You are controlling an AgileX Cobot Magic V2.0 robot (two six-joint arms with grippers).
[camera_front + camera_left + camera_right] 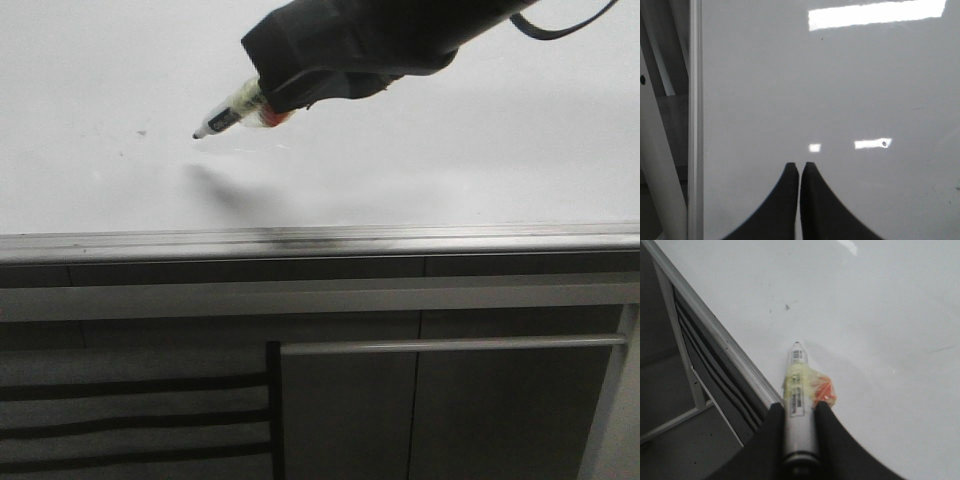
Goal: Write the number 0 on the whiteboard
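While the right gripper [799, 412] clamps the marker [232, 115] with its tip just above the whiteboard [500, 150] ahead, and the left gripper [800, 170] sits closed and empty, no 0 shows, so all the writing seems left.

light: dim, grey | glare: ceiling-lamp reflections on whiteboard [790, 75] | shadow: soft, under marker [232, 115] | focus: soft
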